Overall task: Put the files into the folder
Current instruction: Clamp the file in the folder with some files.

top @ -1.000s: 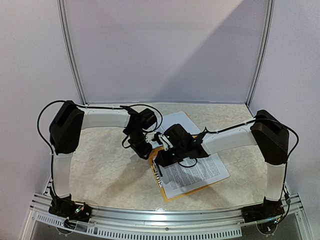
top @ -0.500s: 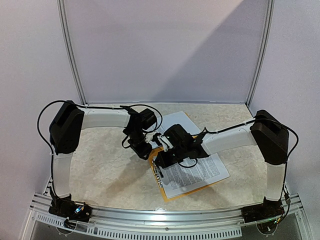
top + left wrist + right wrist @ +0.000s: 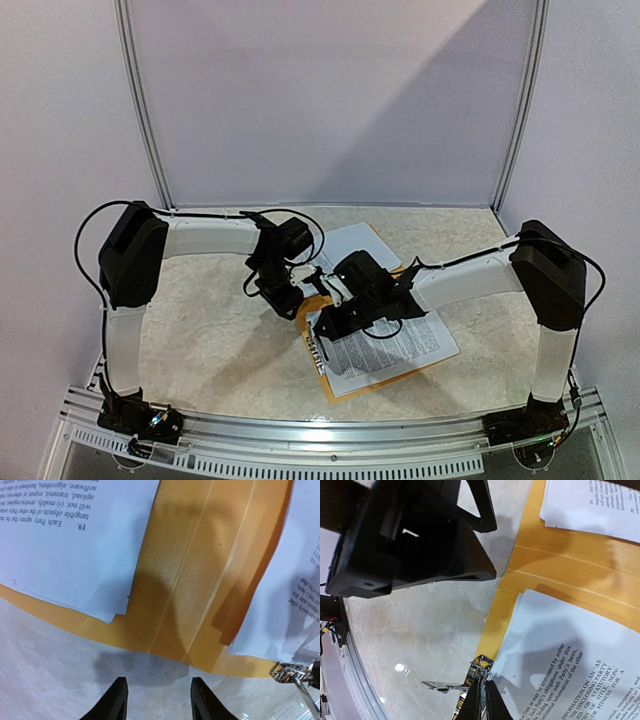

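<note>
The marbled tabletop point(image 3: 200, 340) carries everything. Both arms reach inward from the near corners and meet over the left side of the folder point(image 3: 190, 580).

The folder lies open and flat near the middle of the tabletop, turned at an angle. Its creased spine is bare between the two halves.

The files point(image 3: 400, 350) lie on the folder in two lots. One stack of printed sheets covers the near-right half, with an orange margin showing along its near edge. The other lot lies on the far half, its sheets slightly fanned at one corner.

The left tool point(image 3: 159, 700) hangs over bare tabletop just short of the folder's edge, roughly in line with the spine. Its fingers stand apart with nothing between them.

The right tool point(image 3: 483, 705) is down at the left corner of the near stack, just beside the left tool's black body. Its fingers are drawn together, closed. I cannot tell whether they pinch the clip, the sheet corner or nothing.

The clip point(image 3: 477, 672) is small and metal. It sits at the folder's edge, touching the corner of the near stack, and its lever sticks out over the tabletop. The right tool's fingertips are right against it.
</note>
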Available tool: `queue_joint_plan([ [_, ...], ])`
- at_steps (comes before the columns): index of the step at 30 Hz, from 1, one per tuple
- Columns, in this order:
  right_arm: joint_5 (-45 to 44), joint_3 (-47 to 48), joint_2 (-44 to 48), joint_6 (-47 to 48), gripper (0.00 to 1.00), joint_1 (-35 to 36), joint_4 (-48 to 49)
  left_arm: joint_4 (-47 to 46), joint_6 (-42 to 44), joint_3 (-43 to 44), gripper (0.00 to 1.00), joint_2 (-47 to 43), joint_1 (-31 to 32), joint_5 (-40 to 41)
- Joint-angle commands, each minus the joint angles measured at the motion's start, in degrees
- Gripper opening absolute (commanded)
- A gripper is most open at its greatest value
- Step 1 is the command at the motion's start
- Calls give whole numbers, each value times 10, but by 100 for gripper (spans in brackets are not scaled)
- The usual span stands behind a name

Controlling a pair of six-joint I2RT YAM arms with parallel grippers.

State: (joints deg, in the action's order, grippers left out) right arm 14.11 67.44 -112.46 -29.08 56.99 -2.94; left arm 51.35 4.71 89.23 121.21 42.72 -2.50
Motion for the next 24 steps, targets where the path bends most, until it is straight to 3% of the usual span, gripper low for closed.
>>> queue_joint_plan([
  [1, 12, -16, 22, -9, 5, 4, -3, 4, 3, 14, 45, -1, -6, 0],
  [15, -1, -28, 53, 0, 5, 9, -40, 7, 4, 15, 45, -2, -6, -3],
  [20, 0, -31, 104, 50, 20, 8, -75, 12, 3, 20, 45, -7, -5, -12],
  [24, -6, -82, 174, 147, 34, 9, -40, 18, 11, 25, 45, -16, -4, -16],
])
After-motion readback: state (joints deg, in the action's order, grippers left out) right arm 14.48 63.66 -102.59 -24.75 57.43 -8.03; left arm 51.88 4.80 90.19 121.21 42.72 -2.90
